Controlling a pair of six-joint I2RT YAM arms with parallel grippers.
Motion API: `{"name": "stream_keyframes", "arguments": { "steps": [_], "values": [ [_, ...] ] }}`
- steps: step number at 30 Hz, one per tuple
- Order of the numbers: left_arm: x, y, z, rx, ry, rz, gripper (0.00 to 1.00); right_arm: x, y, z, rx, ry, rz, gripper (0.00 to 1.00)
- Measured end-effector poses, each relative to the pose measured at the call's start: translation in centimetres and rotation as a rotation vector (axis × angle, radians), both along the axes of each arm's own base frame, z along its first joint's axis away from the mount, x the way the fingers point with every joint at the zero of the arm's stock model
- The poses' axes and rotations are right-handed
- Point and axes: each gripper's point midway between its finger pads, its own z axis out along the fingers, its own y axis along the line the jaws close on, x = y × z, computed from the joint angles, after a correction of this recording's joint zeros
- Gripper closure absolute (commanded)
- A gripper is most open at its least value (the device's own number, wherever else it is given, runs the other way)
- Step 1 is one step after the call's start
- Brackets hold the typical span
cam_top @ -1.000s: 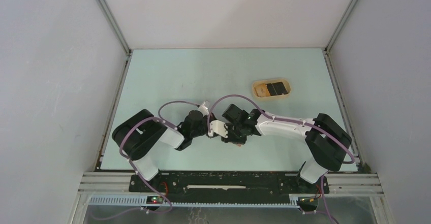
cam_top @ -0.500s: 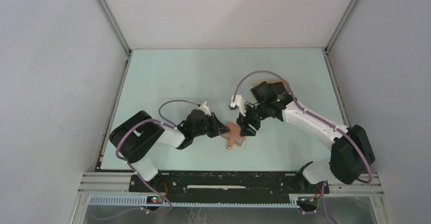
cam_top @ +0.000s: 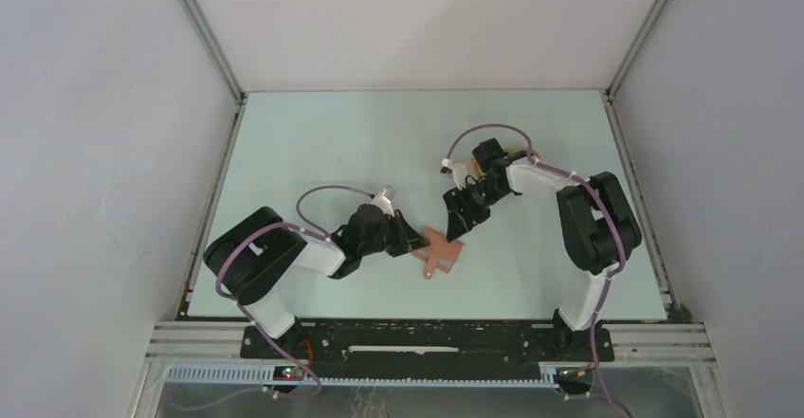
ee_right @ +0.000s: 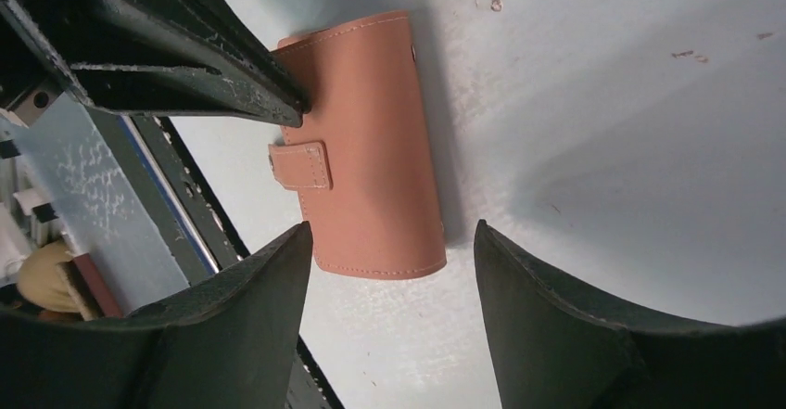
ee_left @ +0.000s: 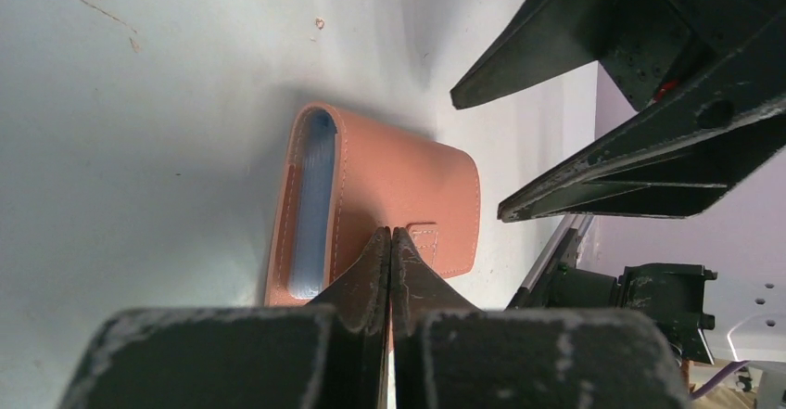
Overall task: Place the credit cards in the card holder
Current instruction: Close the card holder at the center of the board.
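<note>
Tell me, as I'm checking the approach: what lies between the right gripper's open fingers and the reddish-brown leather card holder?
Nothing: the right wrist view shows the right gripper open over the reddish-brown leather card holder, the gap between them bare.

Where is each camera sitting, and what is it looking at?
Top camera: sits above and behind the robot, looking down at the table; the left arm and right arm show whole, bases at the bottom.
Left wrist camera: rides the left arm, looking along the shut left gripper at the card holder; the right gripper shows top right.
Right wrist camera: rides the right arm, looking down between its own open fingers at the card holder.
Shared: all three see the card holder; each wrist view catches the other gripper.
</note>
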Motion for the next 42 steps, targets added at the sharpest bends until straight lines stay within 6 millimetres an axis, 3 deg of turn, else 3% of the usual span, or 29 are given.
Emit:
{"name": "stream_keyframes", "arguments": {
  "steps": [7, 14, 30, 36, 42],
  "values": [
    [0.0, 0.0, 0.0, 0.003, -0.002, 0.002, 1.0, -0.4, 0.9, -1.5, 0.02, 0.139, -0.009, 0.26],
    [0.0, 0.0, 0.0, 0.004, -0.003, 0.002, 1.0, -1.2, 1.6, -1.5, 0.019, 0.177, 0.017, 0.27],
    [0.2, 0.4, 0.2, 0.012, -0.033, 0.019, 0.99, -2.3, 2.1, -2.5, -0.023, 0.232, 0.033, 0.53],
    [0.1, 0.6, 0.3, 0.012, -0.046, 0.02, 1.0, -2.5, 2.3, -2.4, -0.015, 0.243, 0.036, 0.42],
    [0.2, 0.9, 0.2, 0.015, -0.051, 0.033, 1.0, -2.4, 2.3, -1.9, 0.041, 0.285, 0.017, 0.38]
  ]
}}
